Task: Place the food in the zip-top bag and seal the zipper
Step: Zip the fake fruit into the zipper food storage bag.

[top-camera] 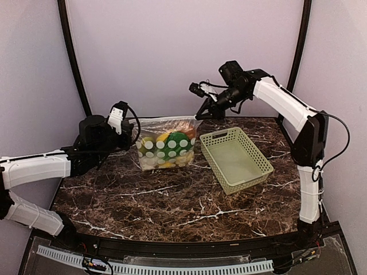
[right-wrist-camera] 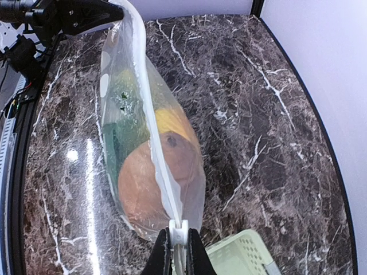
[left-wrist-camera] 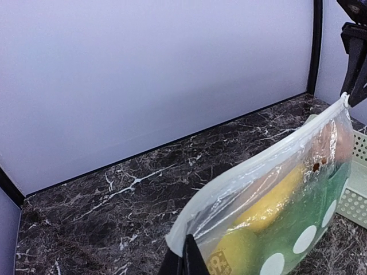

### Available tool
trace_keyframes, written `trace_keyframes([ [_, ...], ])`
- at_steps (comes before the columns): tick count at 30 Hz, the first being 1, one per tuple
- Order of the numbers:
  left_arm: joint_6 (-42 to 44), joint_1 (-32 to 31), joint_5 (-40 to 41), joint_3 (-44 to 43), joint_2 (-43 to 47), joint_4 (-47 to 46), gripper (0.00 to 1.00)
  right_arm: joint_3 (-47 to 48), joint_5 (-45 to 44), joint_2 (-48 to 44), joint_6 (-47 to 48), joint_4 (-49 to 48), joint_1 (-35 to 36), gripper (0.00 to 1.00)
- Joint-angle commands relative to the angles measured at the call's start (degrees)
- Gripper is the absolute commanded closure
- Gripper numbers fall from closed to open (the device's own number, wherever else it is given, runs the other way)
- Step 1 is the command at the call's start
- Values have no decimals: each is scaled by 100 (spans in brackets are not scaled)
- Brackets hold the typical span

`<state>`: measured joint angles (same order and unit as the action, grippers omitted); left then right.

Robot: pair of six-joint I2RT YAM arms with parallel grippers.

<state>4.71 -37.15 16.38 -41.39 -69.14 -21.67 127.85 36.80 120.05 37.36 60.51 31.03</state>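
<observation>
**Left gripper.** The left gripper (top-camera: 135, 124) is observed at the left end of the zip-top bag (top-camera: 166, 143). In the left wrist view its fingers (left-wrist-camera: 192, 260) are seen pressed together, with the near corner of the bag's film pinched between them. No gap is visible between the fingers.

**Right gripper.** The right gripper (top-camera: 200, 116) is positioned at the opposite, right end of the bag's mouth. In the right wrist view the fingers (right-wrist-camera: 160, 258) are closed nearly together on the white end of the zipper (right-wrist-camera: 146, 114), which is seen clamped between the tips.

**Zip-top bag.** The bag is held upright between the two grippers, with the zipper drawn taut along the top edge from one gripper to the other. Over the length visible from the right wrist, the strip is seen as a single band with both lips lying together. The lower edge of the bag is at table (top-camera: 172, 200) level; contact cannot be confirmed.

**Food.** The food (top-camera: 169, 146) is found inside the bag. A brown rounded piece (right-wrist-camera: 155, 183), a yellow piece (right-wrist-camera: 169, 123) and a green piece (right-wrist-camera: 117, 137) are distinguished through the film.

**Other items.** A light green basket (top-camera: 235, 157) is noted on the table just to the right of the bag, apart from it.
</observation>
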Motion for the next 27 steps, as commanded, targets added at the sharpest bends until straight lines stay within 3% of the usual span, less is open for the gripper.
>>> trace_keyframes([
  [1, -441, 497, -663, -255, -153, -414, 99, 449, -61, 210, -227, -86, -59, 100],
  [7, -1098, 516, -1562, -227, -194, 367, 99, -1295, 318, -460, -196, -828, 182, 100],
  [15, -2294, 504, -1938, 1364, 907, 456, 93, -3258, 578, -1062, -21, -1119, 1041, 100],
  [19, -2508, 460, -2019, 1633, 1585, 1197, 66, -3778, 527, -1312, 59, -994, 1332, 98],
  [20, -2514, 449, -1977, 1634, 1820, 1505, 63, -3851, 559, -1337, 54, -933, 1343, 94],
  [23, -2551, 448, -1791, 1409, 2315, 2337, 39, -3958, 628, -1361, 3, -738, 1347, 76],
  [27, -2087, 446, -1906, 775, 2487, 3330, 31, -3774, 613, -1460, -34, -489, 1316, 67],
])
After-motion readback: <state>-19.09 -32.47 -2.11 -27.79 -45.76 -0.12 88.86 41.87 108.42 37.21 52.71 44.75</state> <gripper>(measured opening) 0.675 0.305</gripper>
